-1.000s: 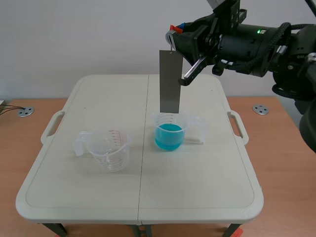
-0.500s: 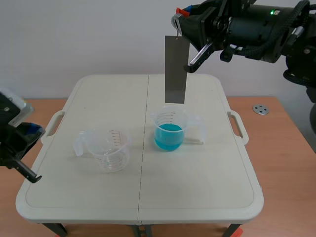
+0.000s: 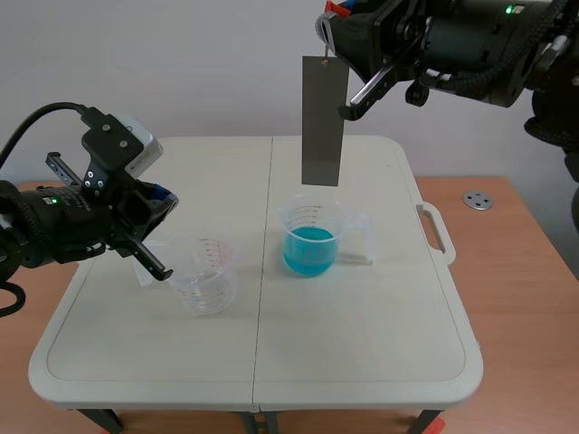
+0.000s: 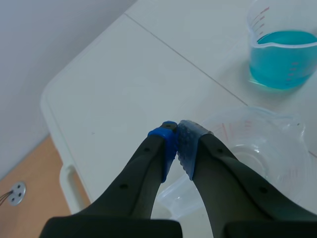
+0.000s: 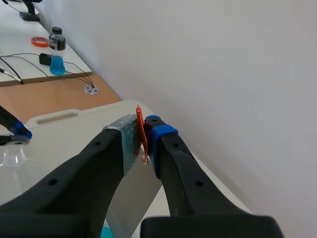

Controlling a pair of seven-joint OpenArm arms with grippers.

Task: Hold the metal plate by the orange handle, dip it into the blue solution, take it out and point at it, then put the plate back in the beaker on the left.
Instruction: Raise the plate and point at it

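No legible txt, brand or no. anywhere. Closest thing was the empty beaker: red graduation lines on its clear wall w/ tiny figures beside them, too small to read in scene view. Left wrist view showed the same red marks on it, blurred, figures not readable. Blue-filled beaker also had red scale lines near its rim; no digits could be made out. Bottle, far off in right wrist view, was too small to tell any print.
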